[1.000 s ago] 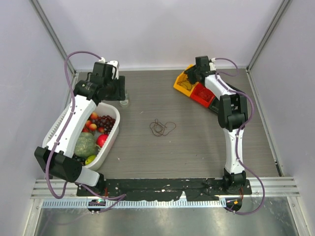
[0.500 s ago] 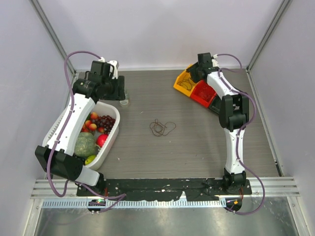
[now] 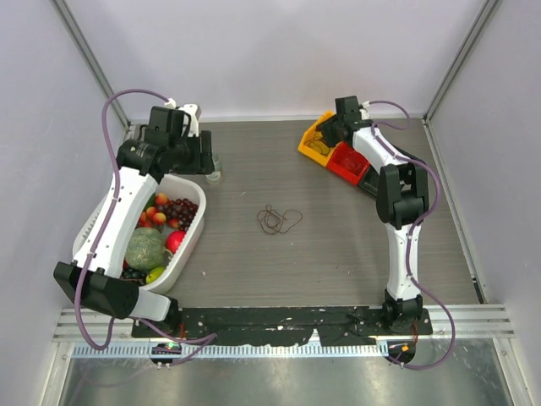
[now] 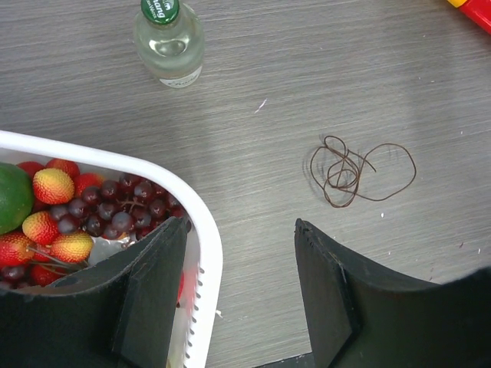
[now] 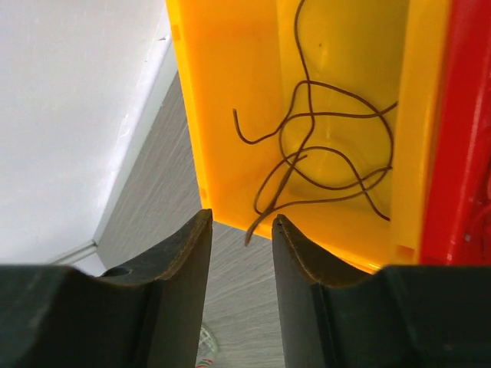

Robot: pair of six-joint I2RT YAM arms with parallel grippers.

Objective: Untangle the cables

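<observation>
A tangle of thin dark brown cables (image 3: 277,220) lies on the grey table mid-way between the arms; it also shows in the left wrist view (image 4: 357,172). My left gripper (image 4: 240,226) is open and empty, held above the basket's rim, well short of the tangle. Another brown cable (image 5: 330,146) lies looped in a yellow bin (image 5: 230,92); its end hangs over the bin's near edge. My right gripper (image 5: 240,218) is open just below that edge, with the cable end between the tips, unclamped. No bright red cable shows clearly.
A white basket (image 3: 193,237) of fruit stands at the left under the left arm. A small clear bottle (image 3: 215,175) with a green cap stands beside it. A red bin (image 3: 347,162) adjoins the yellow bin (image 3: 314,142) at the back right.
The left arm has swung slightly left and toward the front. The right gripper has shifted only slightly at the yellow bin. The tangle on the table has not moved.
</observation>
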